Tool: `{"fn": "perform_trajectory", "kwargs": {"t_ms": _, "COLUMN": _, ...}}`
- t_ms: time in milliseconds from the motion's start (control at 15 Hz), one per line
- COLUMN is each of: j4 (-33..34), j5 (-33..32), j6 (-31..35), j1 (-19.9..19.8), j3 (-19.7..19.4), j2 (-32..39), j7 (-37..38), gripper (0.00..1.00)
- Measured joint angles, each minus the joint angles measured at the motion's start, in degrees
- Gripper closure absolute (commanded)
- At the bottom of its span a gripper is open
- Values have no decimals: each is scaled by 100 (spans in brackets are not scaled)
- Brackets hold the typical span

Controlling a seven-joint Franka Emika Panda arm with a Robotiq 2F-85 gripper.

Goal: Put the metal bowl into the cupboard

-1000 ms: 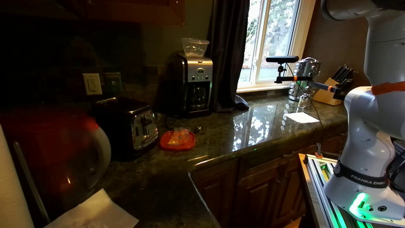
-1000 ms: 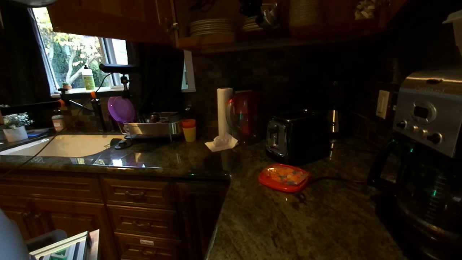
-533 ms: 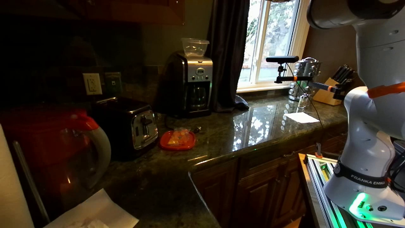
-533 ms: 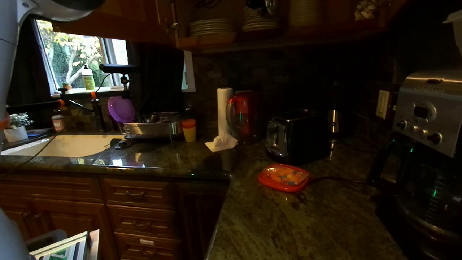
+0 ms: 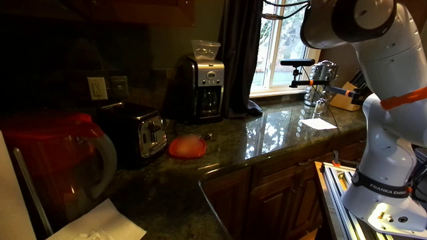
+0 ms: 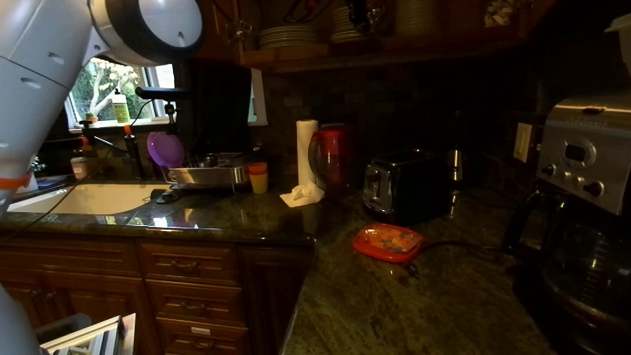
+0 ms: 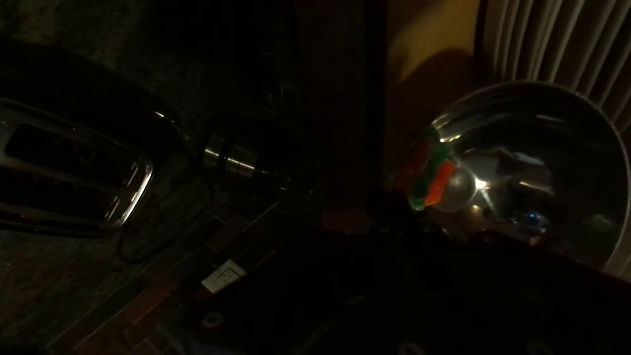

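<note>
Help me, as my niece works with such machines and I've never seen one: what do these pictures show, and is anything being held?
The white machine is a robot arm, ending in a gripper, its hand. Two views look on from outside the robot; the darkest is taken from its wrist. On the dark counter stand a black toaster, a red pitcher and a coffee maker, with a red dish near the toaster. Above is an open cupboard with stacked plates inside. Up by those plates, the gripper appears closed on the rim of a shiny metal bowl, though gloom hides the exact contact. The job is putting that bowl into the cupboard.
</note>
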Motion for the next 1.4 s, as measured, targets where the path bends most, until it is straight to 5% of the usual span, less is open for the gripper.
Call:
{"fn": "perform_trajectory", "kwargs": {"t_ms": 800, "j4": 1304, "j5": 1044, "j6": -474, "j1": 23, "j3": -141, "j2": 875, "j7": -605, "gripper": 99}}
{"fn": "perform_trajectory", "kwargs": {"t_ms": 1400, "j4": 1339, "j5": 1498, "j6": -465, "j1": 3, "j3": -71, "j2": 957, "j7": -882, "gripper": 99}}
